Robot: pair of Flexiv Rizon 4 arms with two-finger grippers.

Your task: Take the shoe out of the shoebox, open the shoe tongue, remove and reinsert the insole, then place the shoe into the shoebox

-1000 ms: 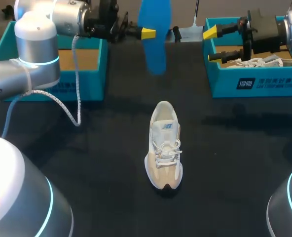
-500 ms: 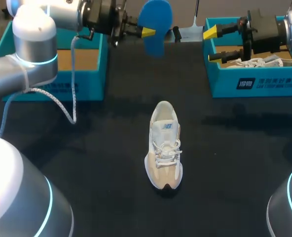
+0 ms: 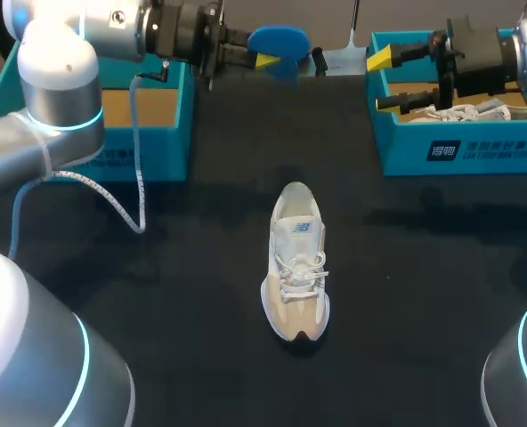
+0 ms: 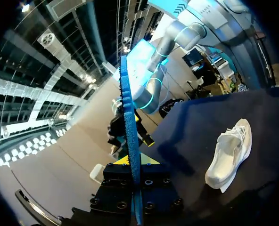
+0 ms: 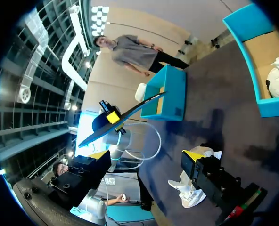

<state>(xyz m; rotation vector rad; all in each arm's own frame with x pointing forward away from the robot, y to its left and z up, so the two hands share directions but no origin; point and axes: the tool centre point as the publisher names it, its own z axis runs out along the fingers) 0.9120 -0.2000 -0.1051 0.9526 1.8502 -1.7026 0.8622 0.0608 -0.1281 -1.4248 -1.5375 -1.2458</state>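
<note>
Black table [image 3: 201,285]; 2nd shoe [image 3: 464,113] inside teal box [image 3: 406,147].

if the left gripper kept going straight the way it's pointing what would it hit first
Most likely the right gripper, which faces it with jaws open. The left gripper, shut on the blue insole, points straight at it with nothing between. Whether their heights line up is unclear.

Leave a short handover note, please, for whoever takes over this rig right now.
Left gripper: shut on the blue insole, held above the table's far edge.
Right gripper: open, over the right shoebox corner.
Shoe: upright mid-table, out of the box.
Done: shoe out, insole removed.
Left to do: reinsert the insole, put the shoe back in the shoebox.
</note>
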